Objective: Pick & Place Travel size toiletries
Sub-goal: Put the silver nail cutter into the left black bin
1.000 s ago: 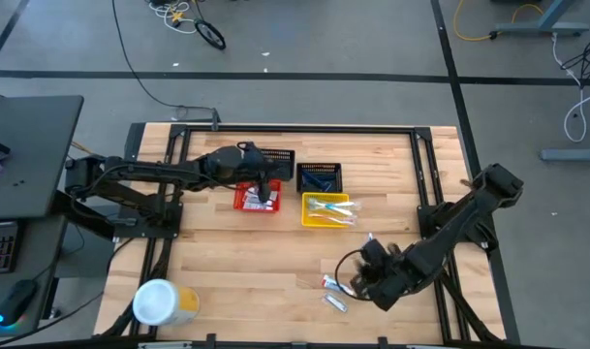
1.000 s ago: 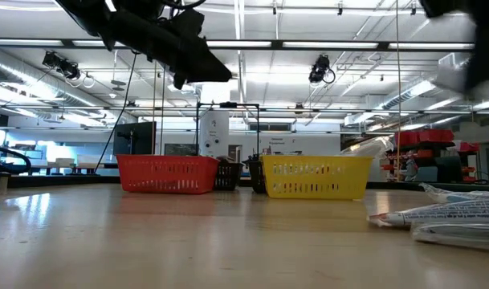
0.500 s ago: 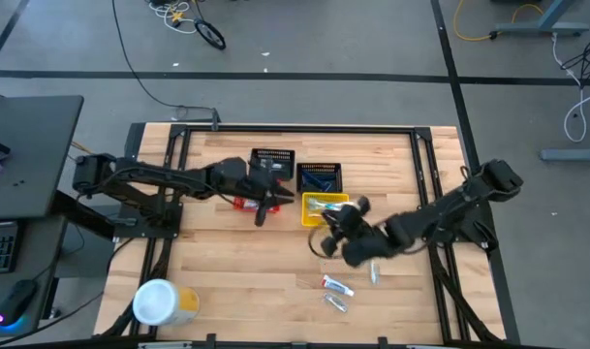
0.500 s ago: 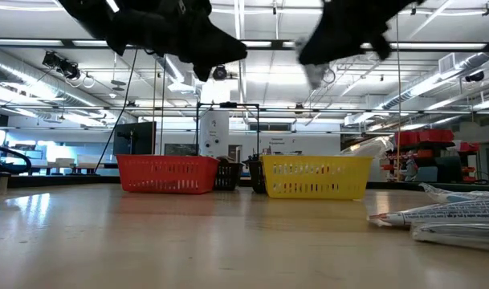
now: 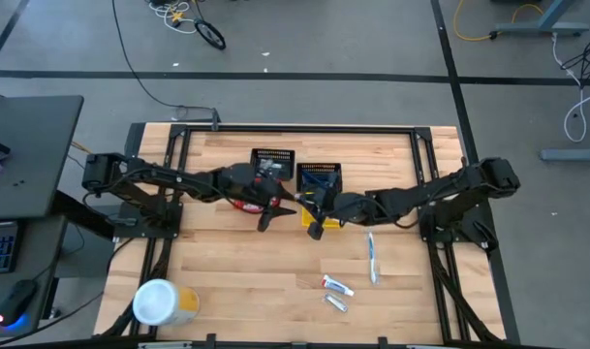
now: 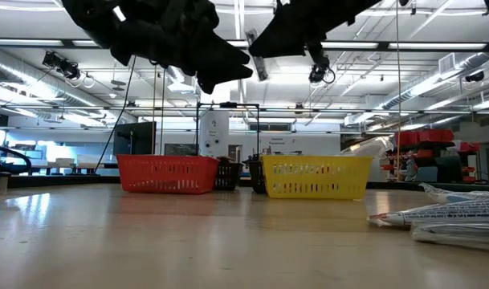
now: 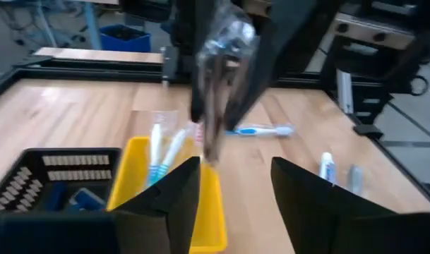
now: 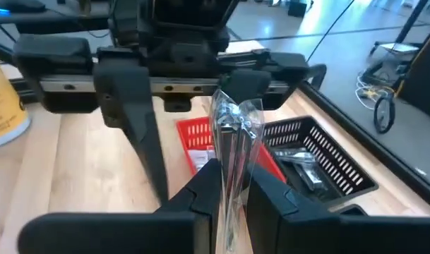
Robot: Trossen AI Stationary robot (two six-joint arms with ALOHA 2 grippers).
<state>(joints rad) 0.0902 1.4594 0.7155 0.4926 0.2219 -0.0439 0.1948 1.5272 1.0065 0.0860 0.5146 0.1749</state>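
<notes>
My right gripper (image 5: 312, 215) hangs over the left end of the yellow basket (image 5: 339, 219), shut on a slim clear-wrapped toiletry (image 8: 232, 134). That toiletry also shows in the left wrist view (image 7: 218, 92) and the low view (image 6: 261, 67). My left gripper (image 5: 275, 207) is open and faces it from just left, by the red basket (image 5: 244, 203), touching nothing. Toothbrushes (image 7: 162, 152) lie in the yellow basket. Another toothbrush (image 5: 372, 258) and two small tubes (image 5: 336, 285) (image 5: 335, 303) lie flat on the table. My right gripper pinches one end of the wrapped toiletry (image 8: 231, 185) between its two fingers. The rest of it sticks out past the fingertips toward my left gripper. The fingers reach in from the table's right. The toiletry is lifted clear, high above the table.
A black basket (image 5: 273, 160) with wrapped items and another with dark blue items (image 5: 321, 177) stand behind the red and yellow ones. A large white-and-yellow canister (image 5: 161, 302) stands at the near left. Bare wood lies between the baskets and the near edge.
My right gripper has risen from beside the tubes at the near right and swung far and left to the yellow basket, carrying the wrapped toiletry. My left gripper has shifted a little toward the table's near edge.
</notes>
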